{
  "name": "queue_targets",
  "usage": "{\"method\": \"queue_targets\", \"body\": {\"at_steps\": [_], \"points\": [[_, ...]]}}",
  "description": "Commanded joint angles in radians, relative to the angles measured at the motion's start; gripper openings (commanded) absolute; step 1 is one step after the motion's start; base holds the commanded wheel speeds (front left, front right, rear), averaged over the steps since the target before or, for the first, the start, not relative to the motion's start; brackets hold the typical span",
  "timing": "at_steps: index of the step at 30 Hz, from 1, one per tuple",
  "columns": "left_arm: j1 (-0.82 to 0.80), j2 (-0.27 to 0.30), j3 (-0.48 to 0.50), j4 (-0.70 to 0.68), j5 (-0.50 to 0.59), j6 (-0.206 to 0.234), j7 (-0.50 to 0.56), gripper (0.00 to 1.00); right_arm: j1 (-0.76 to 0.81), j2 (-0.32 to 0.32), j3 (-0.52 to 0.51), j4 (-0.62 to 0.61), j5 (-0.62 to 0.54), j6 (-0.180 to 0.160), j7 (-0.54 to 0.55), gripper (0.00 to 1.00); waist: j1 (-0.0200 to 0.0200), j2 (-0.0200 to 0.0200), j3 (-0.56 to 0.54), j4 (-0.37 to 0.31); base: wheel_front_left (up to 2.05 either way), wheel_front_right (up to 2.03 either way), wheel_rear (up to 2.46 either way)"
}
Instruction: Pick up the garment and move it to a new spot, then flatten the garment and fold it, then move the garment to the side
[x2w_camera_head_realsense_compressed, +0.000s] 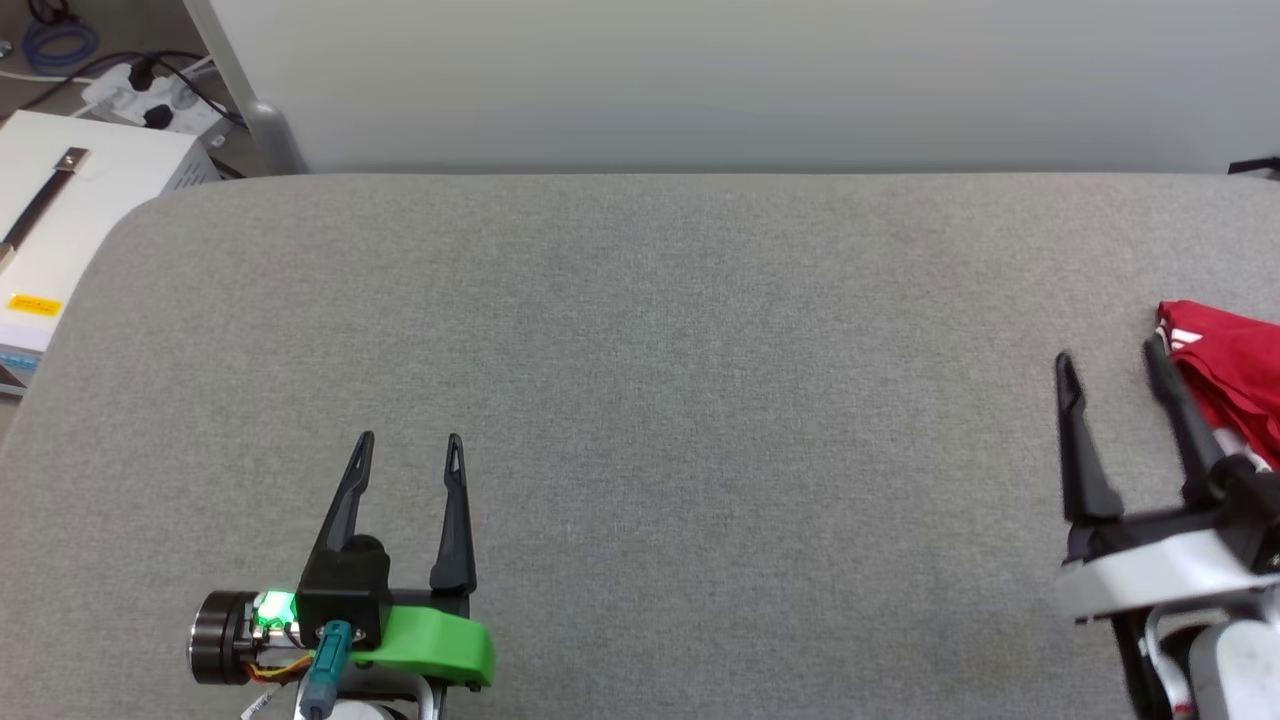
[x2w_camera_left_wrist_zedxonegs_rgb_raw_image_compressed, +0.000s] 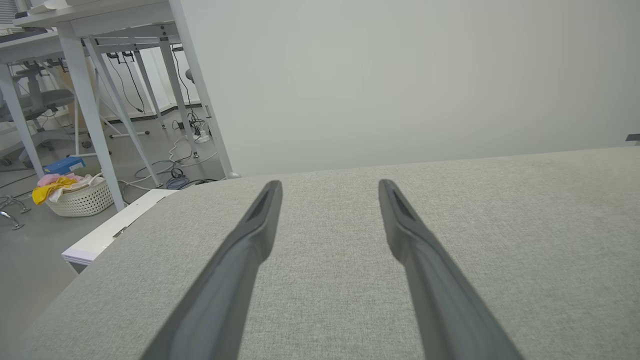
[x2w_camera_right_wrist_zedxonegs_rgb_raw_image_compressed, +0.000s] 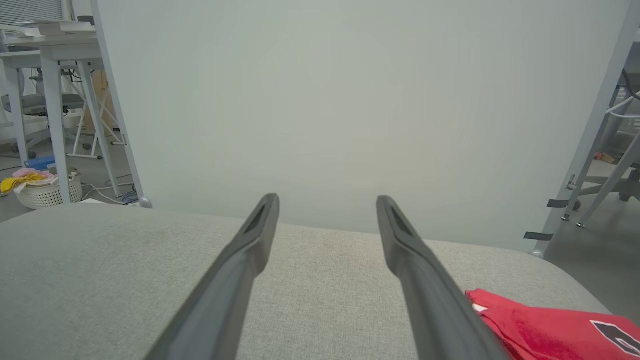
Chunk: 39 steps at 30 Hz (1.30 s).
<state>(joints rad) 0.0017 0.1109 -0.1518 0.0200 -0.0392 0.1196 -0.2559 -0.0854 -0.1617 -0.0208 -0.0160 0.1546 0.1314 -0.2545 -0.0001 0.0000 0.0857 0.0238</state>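
A grey fabric-covered counter with rounded corners stands against a plain white partition panel that runs along its far edge. Off the counter's far left corner sits a white cabinet with a black strap handle and a yellow label; a white power strip with black plugs lies on the floor just behind it. Farther left, a white woven basket holding yellow and pink cloths rests beside a white desk leg, with a blue box and loose cables nearby. An office chair stands beyond.
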Motion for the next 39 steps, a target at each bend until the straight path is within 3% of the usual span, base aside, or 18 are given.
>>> {"method": "queue_targets", "body": {"at_steps": [1,22,23,39], "points": [[0.016,-0.004,0.005,0.002,-0.011,-0.006,-0.006,1.0,0.033,0.008,0.007,0.004,0.002,-0.001,-0.007,1.0,0.0001,0.0,-0.024,0.012,0.0,0.0,0.0],[0.095,-0.02,0.034,0.018,-0.036,-0.077,-0.006,1.0,0.226,0.079,0.003,-0.017,0.027,-0.001,-0.007,1.0,0.0001,0.0,-0.099,0.016,0.0,0.0,0.0],[0.083,-0.017,0.032,0.016,-0.032,-0.072,0.0,0.0,0.212,0.078,0.003,-0.012,0.018,0.0,-0.001,0.0,0.0001,0.0,-0.099,0.016,0.0,0.0,0.0],[0.075,-0.02,0.041,0.014,-0.026,-0.077,0.024,0.0,0.2,0.081,0.004,-0.01,0.002,0.0,0.024,0.0,0.0001,0.0,-0.098,0.012,0.0,0.0,0.0]]}}
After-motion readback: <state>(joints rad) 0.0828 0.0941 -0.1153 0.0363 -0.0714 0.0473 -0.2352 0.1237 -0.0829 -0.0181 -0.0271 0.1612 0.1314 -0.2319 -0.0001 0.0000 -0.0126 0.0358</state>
